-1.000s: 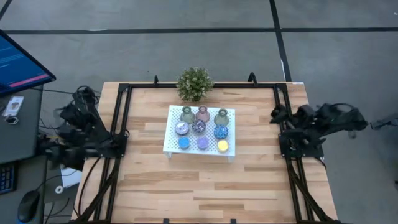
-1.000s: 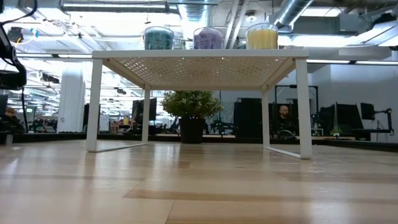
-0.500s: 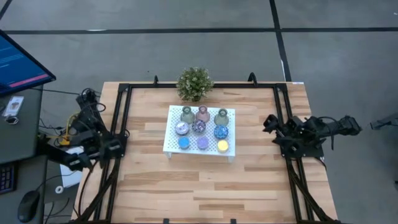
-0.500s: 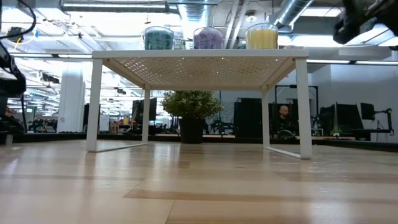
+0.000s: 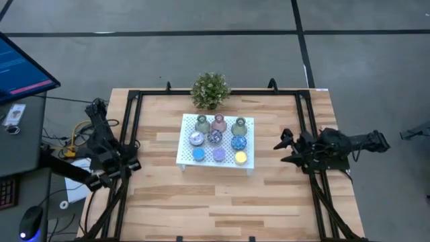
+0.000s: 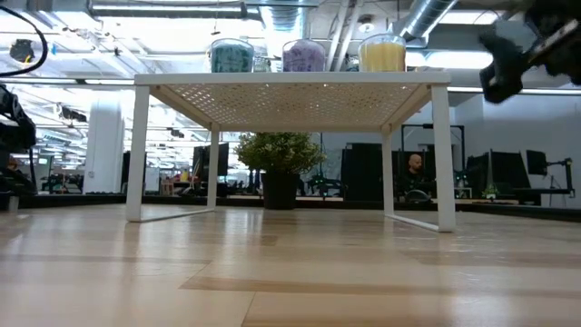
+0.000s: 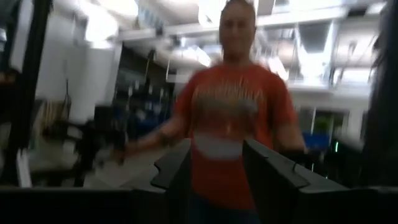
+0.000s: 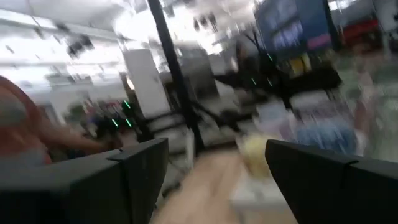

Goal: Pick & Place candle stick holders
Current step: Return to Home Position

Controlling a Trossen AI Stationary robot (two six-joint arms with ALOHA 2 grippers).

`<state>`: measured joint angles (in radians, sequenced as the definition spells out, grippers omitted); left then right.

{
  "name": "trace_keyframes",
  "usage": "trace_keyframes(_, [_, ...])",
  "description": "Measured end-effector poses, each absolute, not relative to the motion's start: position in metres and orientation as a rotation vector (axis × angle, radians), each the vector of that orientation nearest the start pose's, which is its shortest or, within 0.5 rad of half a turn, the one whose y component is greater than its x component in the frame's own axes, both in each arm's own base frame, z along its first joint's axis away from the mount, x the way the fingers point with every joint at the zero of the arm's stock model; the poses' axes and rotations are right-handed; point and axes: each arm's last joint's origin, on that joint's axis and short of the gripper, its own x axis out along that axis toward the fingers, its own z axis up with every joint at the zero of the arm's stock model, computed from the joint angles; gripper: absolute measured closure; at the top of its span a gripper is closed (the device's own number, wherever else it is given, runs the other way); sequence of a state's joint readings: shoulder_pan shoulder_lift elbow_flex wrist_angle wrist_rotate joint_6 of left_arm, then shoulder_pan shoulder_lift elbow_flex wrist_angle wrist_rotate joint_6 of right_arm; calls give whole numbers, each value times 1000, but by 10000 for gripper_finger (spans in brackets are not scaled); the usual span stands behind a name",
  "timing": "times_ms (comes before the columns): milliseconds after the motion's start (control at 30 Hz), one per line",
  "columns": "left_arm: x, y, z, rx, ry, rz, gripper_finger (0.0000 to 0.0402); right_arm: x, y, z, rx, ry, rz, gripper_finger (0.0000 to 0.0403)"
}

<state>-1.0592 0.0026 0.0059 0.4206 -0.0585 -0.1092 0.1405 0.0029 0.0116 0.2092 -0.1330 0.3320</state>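
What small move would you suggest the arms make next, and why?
I would probably fold the right arm back to rest: all nine candle stick holders sit on the white tray, and the right gripper, open and empty, hangs over the table at its right side; the left gripper, also open, is at the left edge.

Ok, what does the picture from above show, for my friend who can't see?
Nine small candle holders sit in three rows on a white tray in the middle of a wooden table, a green plant just beyond. The left arm and right arm wait at its sides.
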Motion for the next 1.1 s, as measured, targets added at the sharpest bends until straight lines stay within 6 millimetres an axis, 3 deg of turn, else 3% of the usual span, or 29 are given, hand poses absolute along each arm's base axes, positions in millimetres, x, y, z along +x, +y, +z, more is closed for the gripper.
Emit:
trace_keyframes(267, [50,-85,189,-234,-161,-998,258,95,17,174,154,-65,273,143])
trace_keyframes(1100, [54,-93,181,-184,-72,-998,258,96,17,170,157,-14,266,143])
